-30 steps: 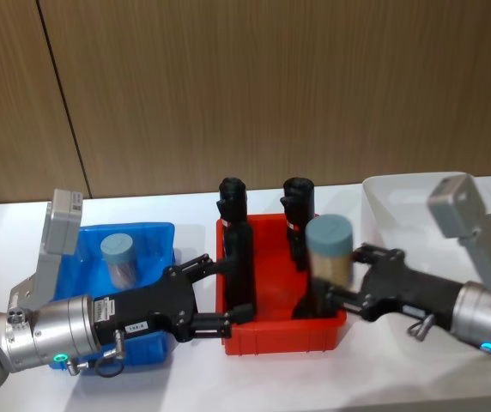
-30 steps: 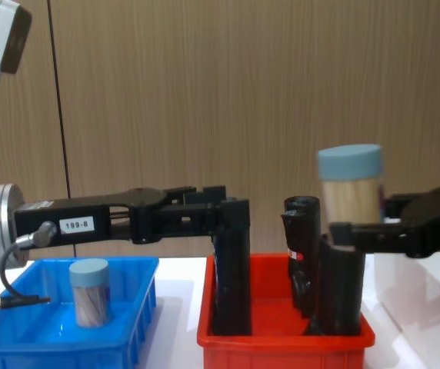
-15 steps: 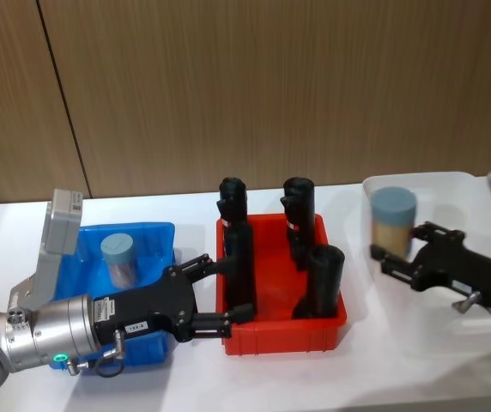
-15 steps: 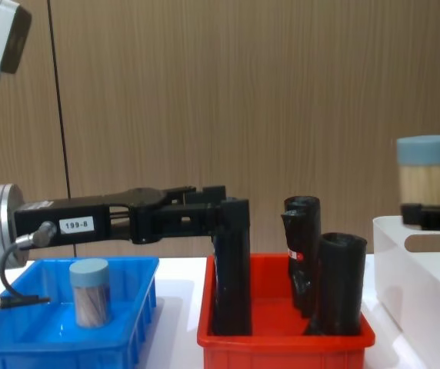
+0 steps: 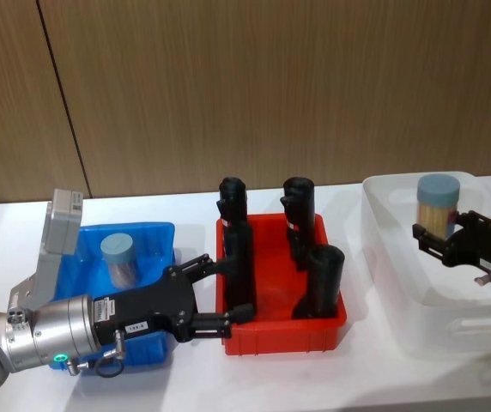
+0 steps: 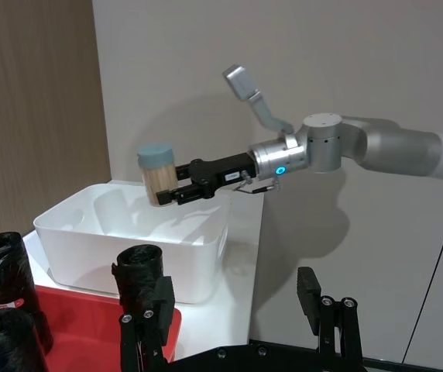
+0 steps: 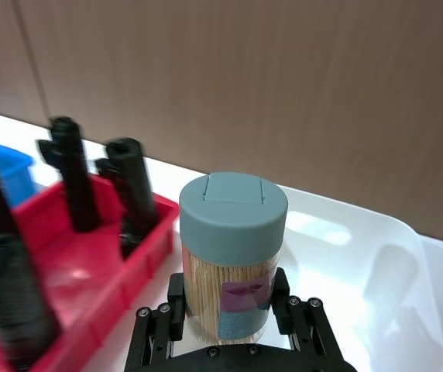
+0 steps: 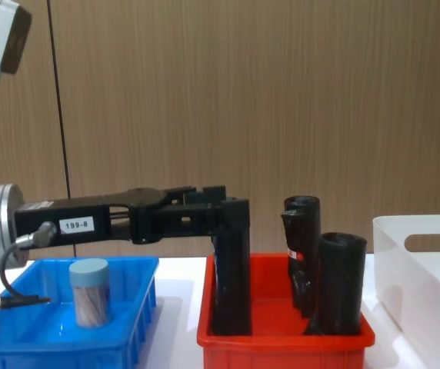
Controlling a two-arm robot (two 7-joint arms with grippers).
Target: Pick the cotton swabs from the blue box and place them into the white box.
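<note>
Swab jar [image 5: 439, 202] hangs upright over the white box [image 5: 400, 287], gripped around its clear body by the right gripper [image 5: 441, 230], which reaches in from the robot's right. The fingers are drawn in against the jar on both sides, below its blue-grey lid. In the right wrist view, pale sticks pack the jar and a coloured label sits between the black fingers. In the chest view the swab jar is higher than the box's rim and its oblong handle cut-out.

On the robot's left, a second jar [image 5: 118, 257] of the same kind stands upright in the far half of the blue box [image 5: 155, 230], apart from its walls. The left gripper [image 5: 225, 290] stretches level across that box, higher than the second jar's lid. Its fingers are spread wide at the near-left corner of the red bin [image 5: 280, 333]. Their tips lie right beside one of the black rolls [image 5: 323, 279]; whether they touch it cannot be told.

The red bin stands between the blue box and the white box on a white table [image 5: 314, 382], with four black rolls upright inside it.
</note>
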